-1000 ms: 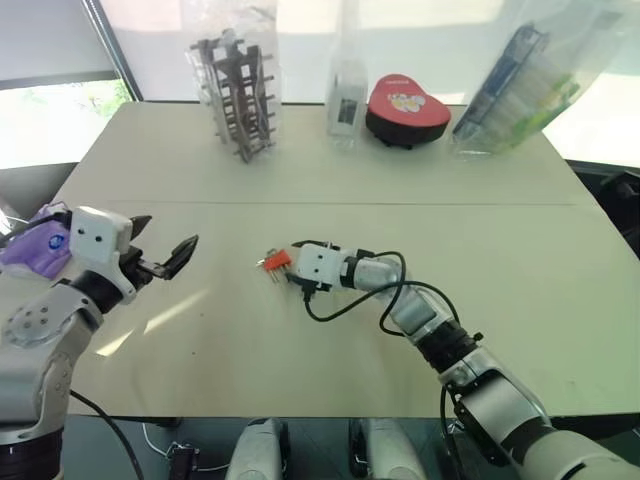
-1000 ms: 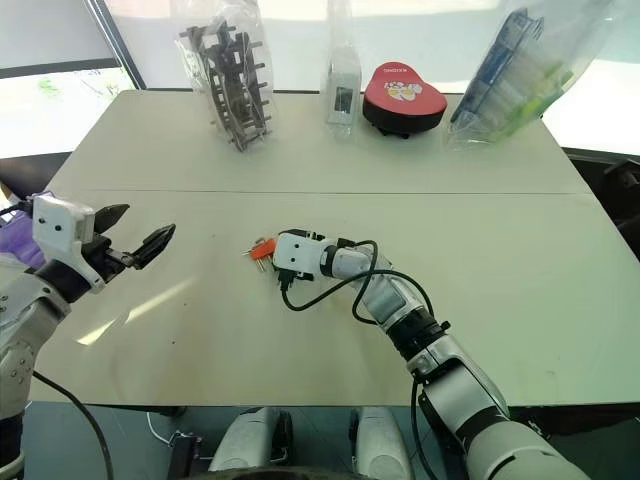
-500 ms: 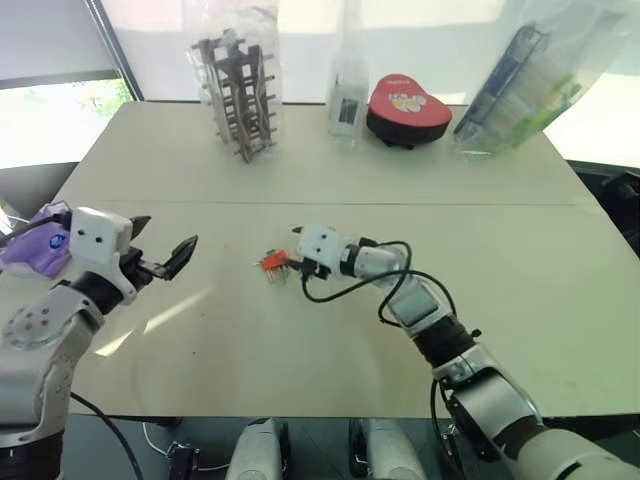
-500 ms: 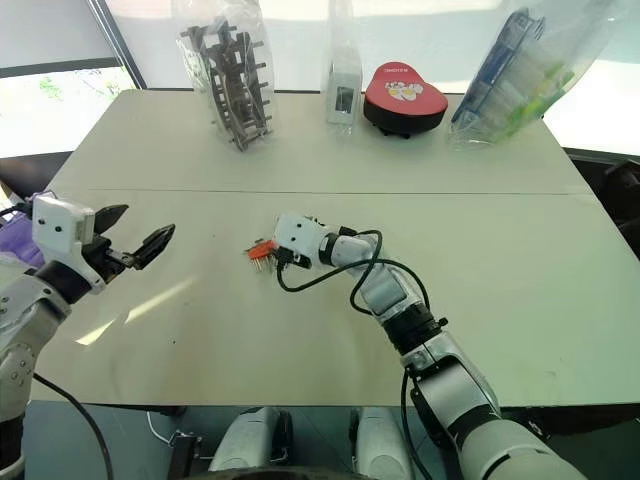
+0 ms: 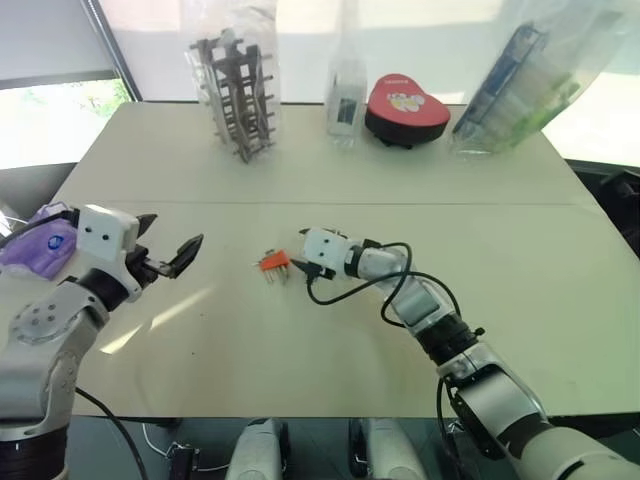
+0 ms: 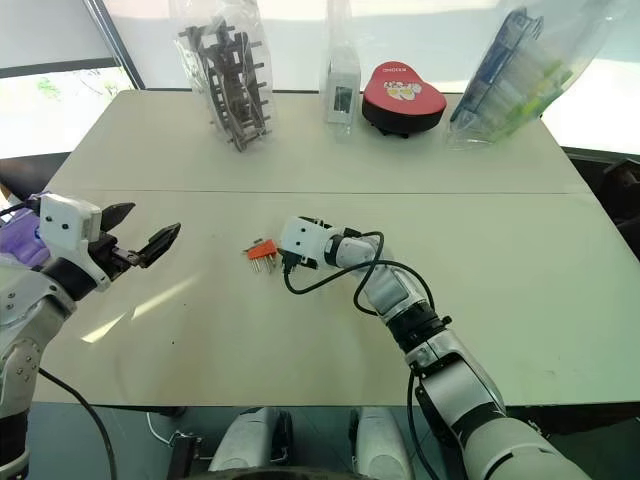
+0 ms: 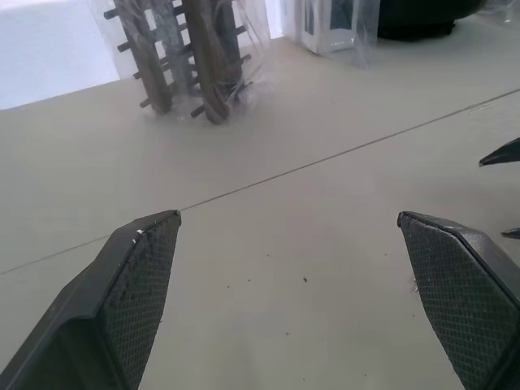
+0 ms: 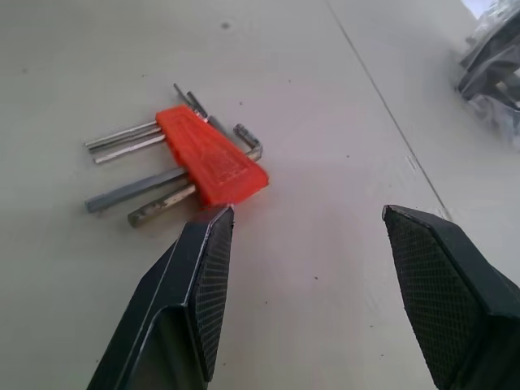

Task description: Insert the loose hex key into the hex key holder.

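Eye view: orange hex key holder (image 5: 273, 264) flat on the table (image 5: 520, 260), just left of the right gripper (image 5: 300, 268), arm stretched low, left gripper (image 5: 168, 245) wide apart, wrist view: right gripper's fingers (image 8: 199, 284) spread, empty, holder just beyond one fingertip

Bare table (image 5: 300, 370) surrounds the hex key holder (image 5: 274, 263); right gripper (image 5: 296, 265) just beside it. Rack (image 5: 238, 95), bottle (image 5: 346, 95), heart-shaped box (image 5: 406, 112) line far edge.

A pale table (image 5: 520, 300) carries the hex key holder (image 5: 273, 264) near its centre. At twelve o'clock stand a bagged grey rack (image 5: 236, 92), a clear bottle (image 5: 346, 100), a red heart-shaped box (image 5: 406, 112) and a bagged package (image 5: 520, 90).
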### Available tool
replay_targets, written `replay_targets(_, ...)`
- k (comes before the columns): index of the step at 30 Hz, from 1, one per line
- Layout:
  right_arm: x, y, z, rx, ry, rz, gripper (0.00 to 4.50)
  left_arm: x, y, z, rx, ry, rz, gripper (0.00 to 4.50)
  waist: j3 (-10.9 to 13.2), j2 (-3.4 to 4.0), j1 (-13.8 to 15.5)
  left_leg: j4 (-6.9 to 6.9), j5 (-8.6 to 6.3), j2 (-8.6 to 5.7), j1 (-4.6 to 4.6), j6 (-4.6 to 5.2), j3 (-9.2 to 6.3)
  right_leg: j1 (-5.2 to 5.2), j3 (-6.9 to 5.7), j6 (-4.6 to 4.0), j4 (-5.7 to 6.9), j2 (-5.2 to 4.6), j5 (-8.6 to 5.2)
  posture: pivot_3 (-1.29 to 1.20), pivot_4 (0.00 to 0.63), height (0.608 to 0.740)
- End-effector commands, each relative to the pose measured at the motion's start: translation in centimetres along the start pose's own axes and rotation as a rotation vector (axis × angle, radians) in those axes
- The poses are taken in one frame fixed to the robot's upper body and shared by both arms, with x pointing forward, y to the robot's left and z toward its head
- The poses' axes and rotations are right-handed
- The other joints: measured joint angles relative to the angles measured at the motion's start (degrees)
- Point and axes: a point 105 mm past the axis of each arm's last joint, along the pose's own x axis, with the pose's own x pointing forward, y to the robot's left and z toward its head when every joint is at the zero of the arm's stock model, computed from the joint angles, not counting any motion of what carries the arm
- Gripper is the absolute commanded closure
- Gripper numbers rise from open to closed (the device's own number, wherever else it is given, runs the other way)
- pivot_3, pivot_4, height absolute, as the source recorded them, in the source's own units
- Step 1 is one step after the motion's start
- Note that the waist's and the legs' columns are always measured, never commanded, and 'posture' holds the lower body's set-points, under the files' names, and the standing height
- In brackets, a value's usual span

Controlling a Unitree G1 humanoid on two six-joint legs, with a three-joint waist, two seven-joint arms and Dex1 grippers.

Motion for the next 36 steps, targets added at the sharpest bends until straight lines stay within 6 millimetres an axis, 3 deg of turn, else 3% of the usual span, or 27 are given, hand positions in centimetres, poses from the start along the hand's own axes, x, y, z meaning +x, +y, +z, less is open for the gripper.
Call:
replay_targets(1, 0.3, 0.2, 1.0, -0.031, -0.039, -0.003, 1.48, -0.1, 0.1, 1.1, 0.026, -0.043, 0.006, 0.04, 0.00, 0.00, 0.00, 0.00, 0.00, 0.00, -0.01, 0.00, 0.00, 0.00, 0.00, 0.00, 0.00, 0.00, 0.00, 0.00, 0.150, 0.740)
replay_targets(19, 1.5, 3.3, 1.6, -0.043, -0.060, 0.096, 1.48, -0.4, 0.1, 1.4, 0.032, -0.052, 0.025, 0.04, 0.00, 0.00, -0.13, -0.02, 0.00, 0.02, 0.02, 0.00, -0.02, 0.00, 0.00, 0.00, 0.01, 0.01, 0.00, 0.00, 0.150, 0.740)
replay_targets(36, 2.4, 4.8, 2.5, 0.153, -0.059, 0.167, 1.48, -0.8, 0.2, 1.3, 0.033, -0.050, 0.043, 0.04, 0.00, 0.00, -0.22, -0.04, 0.00, 0.04, 0.04, 0.00, -0.12, -0.02, 0.00, -0.02, 0.01, 0.02, -0.01, 0.00, 0.150, 0.740)
